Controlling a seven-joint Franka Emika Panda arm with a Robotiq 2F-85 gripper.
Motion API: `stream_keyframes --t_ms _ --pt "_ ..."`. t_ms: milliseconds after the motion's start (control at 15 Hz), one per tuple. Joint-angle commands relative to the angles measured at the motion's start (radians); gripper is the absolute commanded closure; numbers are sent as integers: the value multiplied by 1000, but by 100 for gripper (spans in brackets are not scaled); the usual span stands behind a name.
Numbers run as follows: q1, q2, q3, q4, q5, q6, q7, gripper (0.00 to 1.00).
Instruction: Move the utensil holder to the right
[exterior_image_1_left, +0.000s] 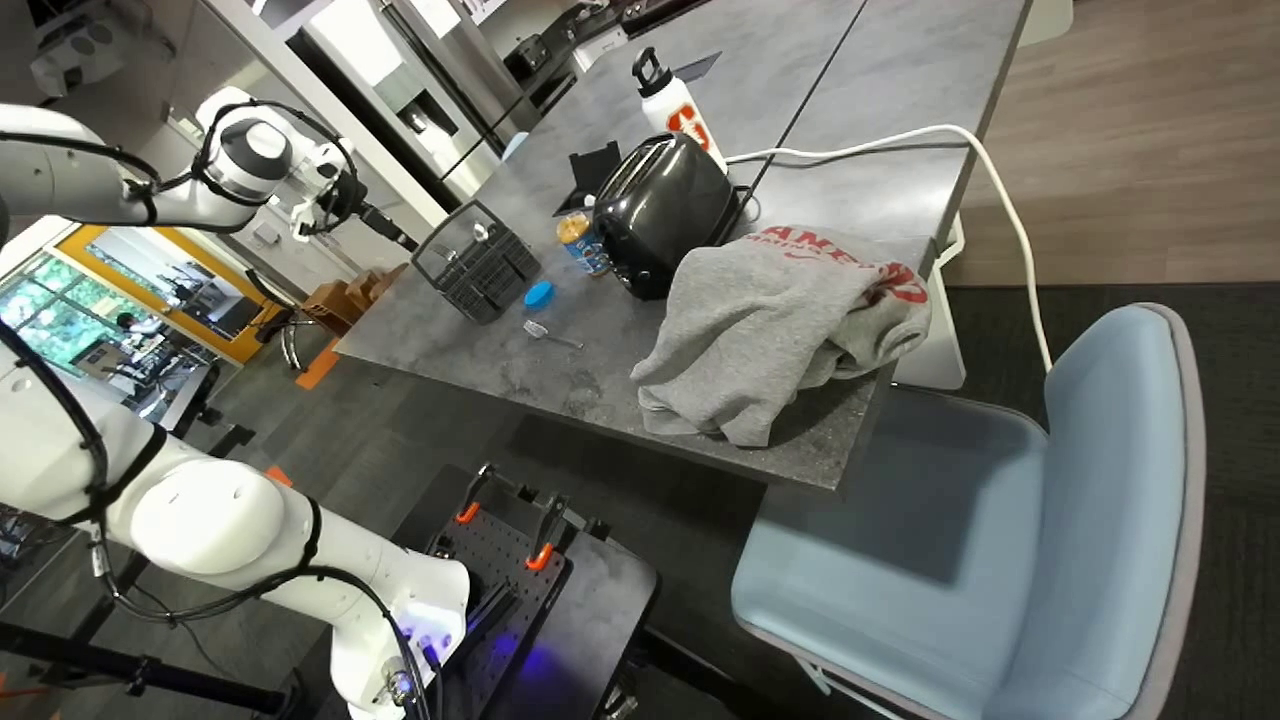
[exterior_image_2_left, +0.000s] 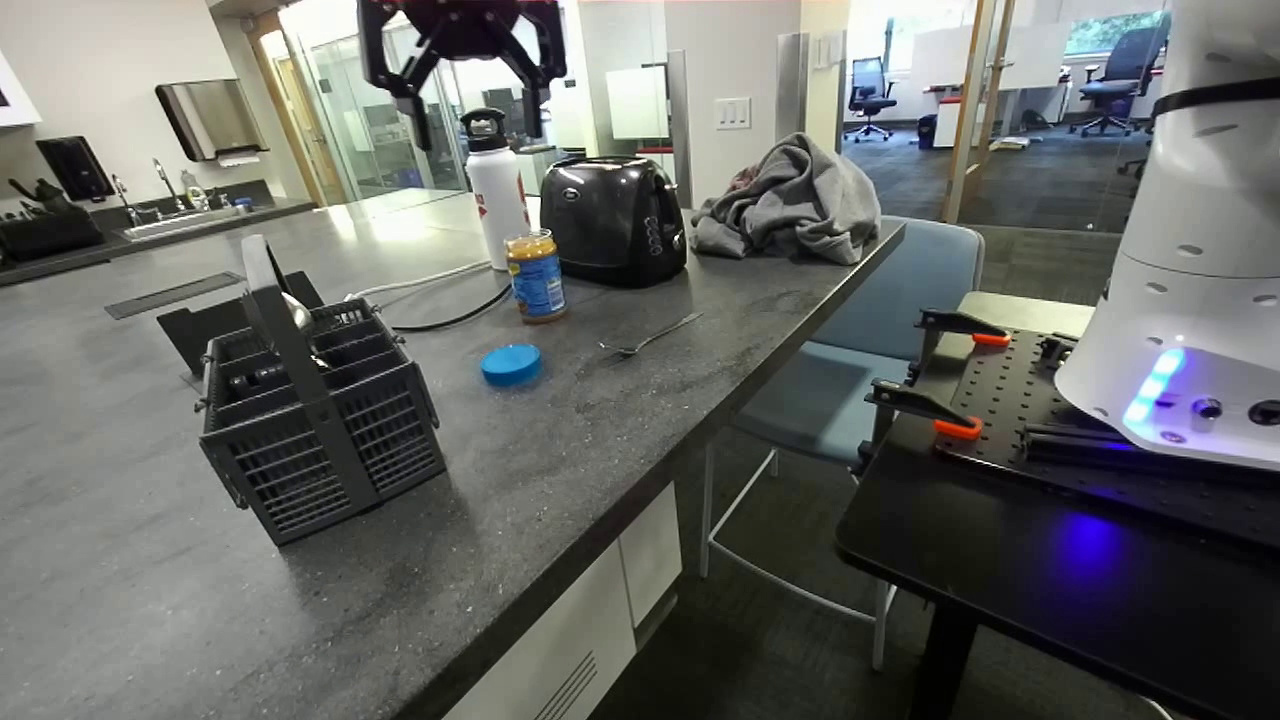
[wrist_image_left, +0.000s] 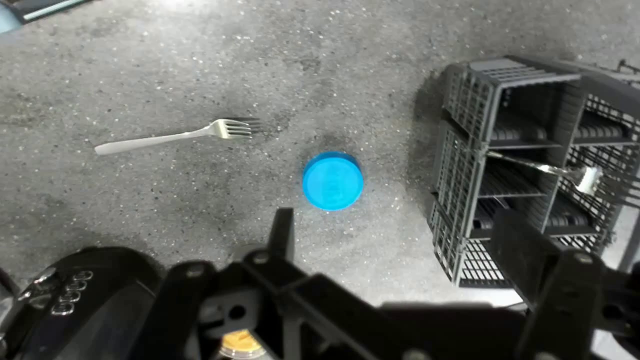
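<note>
Dishwasher cutlery basket (exterior_image_2_left: 325, 420), upright.
Bare tabletop (exterior_image_2_left: 500, 470) to near edge (exterior_image_2_left: 570, 561) and, right, to blue jar lid (exterior_image_2_left: 511, 365); fingers (exterior_image_2_left: 535, 108) apart.

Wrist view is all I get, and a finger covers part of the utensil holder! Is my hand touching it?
Observer: No. In an exterior view, the hand is higher up, with a gap between it and the utensil holder.
Operator: What's by the toaster that I can't see?
Observer: In both exterior views, a crumpled grey garment lies beside it.
Operator: Anything tall there?
Observer: Yes, a white bottle stands upright near the toaster.
</note>
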Motion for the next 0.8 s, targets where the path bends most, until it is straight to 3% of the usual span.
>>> stream_keyframes --t_ms 0,200,467,533,733 --pt "107 162 -24 245 -101 -125 226 0" --pt "210 298 -56 414 -195 -215 327 0" --pt "325 468 -107 619 -209 -254 319 0" --pt "310 374 -119 483 -182 -203 307 0" --pt "338 412 -138 513 -182 -202 308 0"
